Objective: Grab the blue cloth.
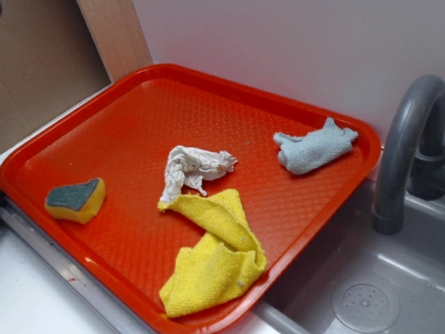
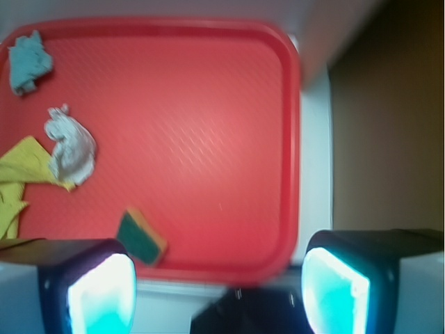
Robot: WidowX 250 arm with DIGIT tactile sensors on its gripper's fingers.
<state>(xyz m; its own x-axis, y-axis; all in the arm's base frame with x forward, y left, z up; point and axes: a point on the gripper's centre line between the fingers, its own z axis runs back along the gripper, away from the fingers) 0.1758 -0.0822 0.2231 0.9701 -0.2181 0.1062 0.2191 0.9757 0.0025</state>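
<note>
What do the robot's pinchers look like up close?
In the wrist view, the gripper has two chunky fingers with dark, blackish casings and rounded corners. Their inner pads glow pale turquoise-white. The picture is blurry, and no cables or markings show.

Plain white wall [image 1: 278, 49] behind, evenly lit, unmarked. Brown cardboard panel [image 1: 42, 62] at upper left, beside a pale wooden strip [image 1: 115, 35]. Grey sink basin [image 1: 361, 285] at lower right, with round drain [image 1: 365, 306] and curved grey faucet [image 1: 403, 146]. White table [image 1: 28, 299] at lower left.

Toy kitchen setup: grey plastic sink [image 1: 389, 292] with faucet [image 1: 407, 149], beside a red tray [image 1: 125, 139] holding a sponge [image 1: 75, 200].
</note>
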